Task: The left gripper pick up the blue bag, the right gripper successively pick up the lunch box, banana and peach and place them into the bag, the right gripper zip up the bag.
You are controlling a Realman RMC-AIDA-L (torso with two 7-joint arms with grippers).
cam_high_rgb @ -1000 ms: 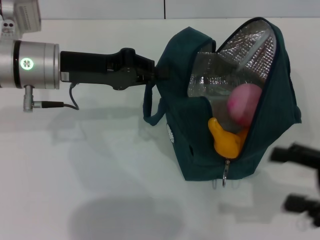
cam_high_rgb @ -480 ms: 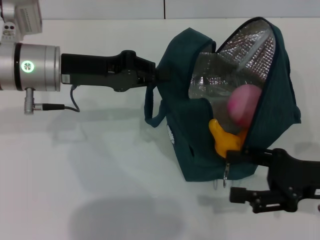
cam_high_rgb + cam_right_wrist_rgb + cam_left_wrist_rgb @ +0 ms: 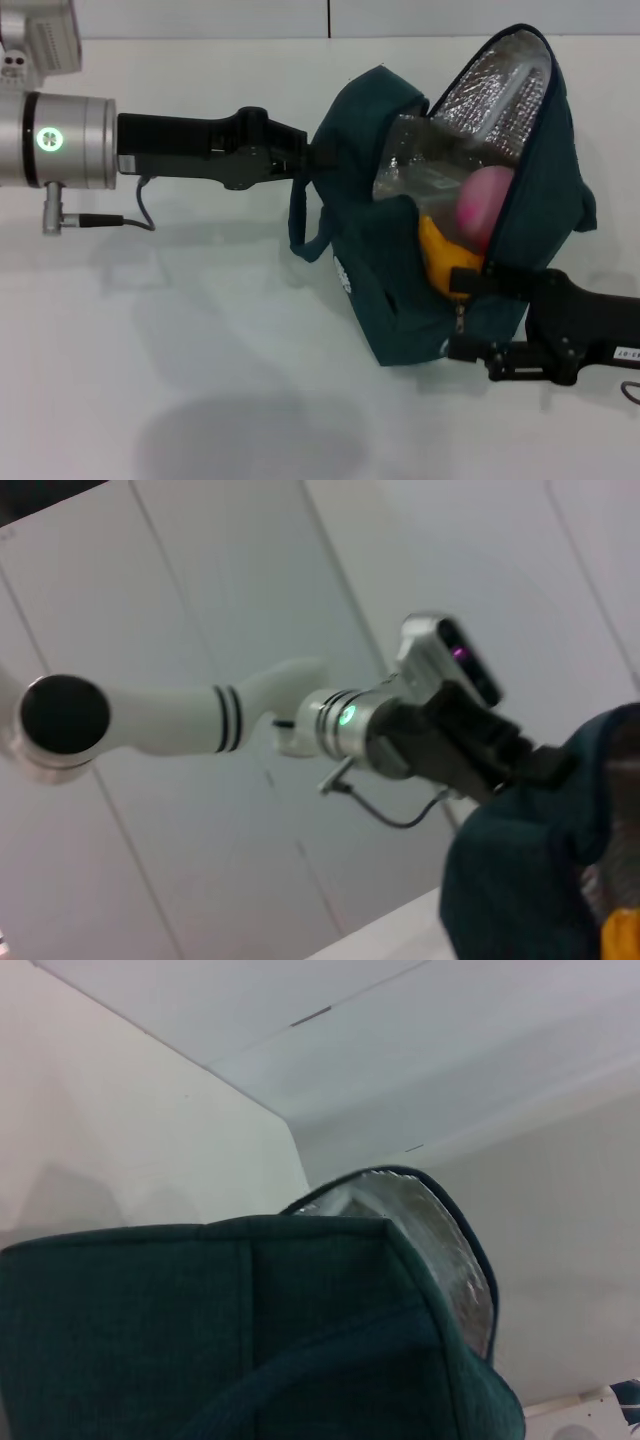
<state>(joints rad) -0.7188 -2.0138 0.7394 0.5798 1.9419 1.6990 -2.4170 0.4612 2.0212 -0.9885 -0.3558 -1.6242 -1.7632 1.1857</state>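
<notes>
White tabletop (image 3: 200, 380), blue bag (image 3: 400, 300) pinched by left end effector (image 3: 318, 155), right end effector (image 3: 462, 315) spread around its zipper end.

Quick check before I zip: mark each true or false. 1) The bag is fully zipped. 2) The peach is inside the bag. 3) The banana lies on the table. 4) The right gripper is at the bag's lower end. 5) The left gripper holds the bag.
1) False: the blue bag gapes open, silver lining showing.
2) True: the peach sits inside.
3) False: the banana is in the bag, below the peach.
4) True: the right gripper is there, by the zipper.
5) True: the left gripper grips its top edge.
</notes>
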